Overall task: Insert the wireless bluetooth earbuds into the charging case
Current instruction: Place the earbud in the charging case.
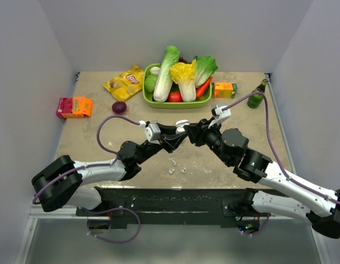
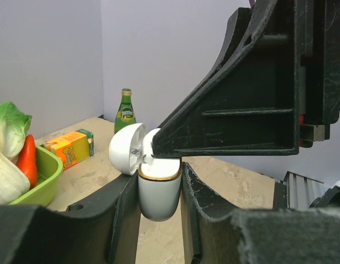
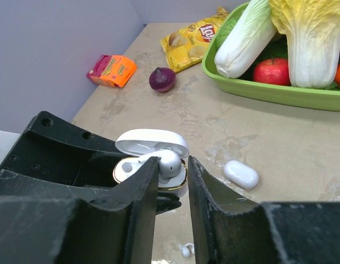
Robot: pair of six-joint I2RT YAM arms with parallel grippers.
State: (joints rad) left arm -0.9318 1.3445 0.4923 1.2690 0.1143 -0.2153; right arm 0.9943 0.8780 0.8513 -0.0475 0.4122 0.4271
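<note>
Two cases [image 3: 151, 143], perhaps four earbuds [image 3: 169, 161].

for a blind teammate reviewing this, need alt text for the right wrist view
The right tool is poised at an earbud in the mouth of an open white charging case. Beyond lie a green basket of vegetables, a chips bag and a red onion.

Green vegetable tray [image 1: 181, 104], chips bag [image 1: 125, 82], red onion [image 1: 119, 107], green bottle [image 1: 257, 98]

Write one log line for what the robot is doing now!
left fingers: clamp case | lid: open | right fingers: earbud at case opening
</note>
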